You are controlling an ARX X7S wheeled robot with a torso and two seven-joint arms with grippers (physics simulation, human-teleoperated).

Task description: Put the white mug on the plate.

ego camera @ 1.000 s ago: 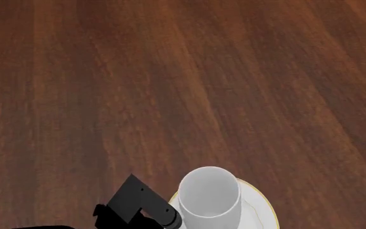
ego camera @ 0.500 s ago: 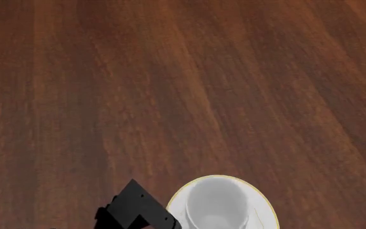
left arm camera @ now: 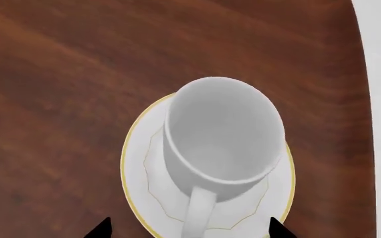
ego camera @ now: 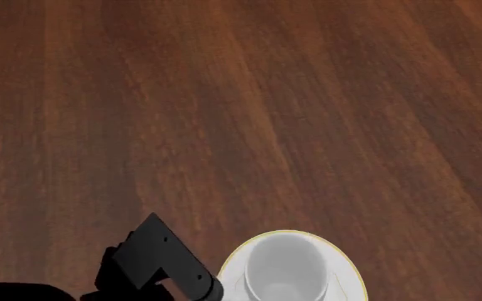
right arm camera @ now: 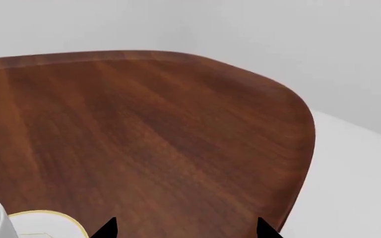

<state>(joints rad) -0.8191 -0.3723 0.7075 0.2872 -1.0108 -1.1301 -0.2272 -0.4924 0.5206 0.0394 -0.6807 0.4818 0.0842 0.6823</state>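
1. The white mug (ego camera: 283,271) stood upright in the middle of the plate (ego camera: 346,266), at the near edge of the wooden table (ego camera: 250,119).
2. The left gripper (left arm camera: 187,229) hovered beside the mug with its fingertips (left arm camera: 100,229) spread wide, clear of the handle between them.
3. The left arm (ego camera: 153,263) was just beside the plate.
4. The right gripper (right arm camera: 185,229) was also parted, holding nothing, with the plate nearby.
5. Beyond the plate, bare dark wood ran to the table's rounded far corner.
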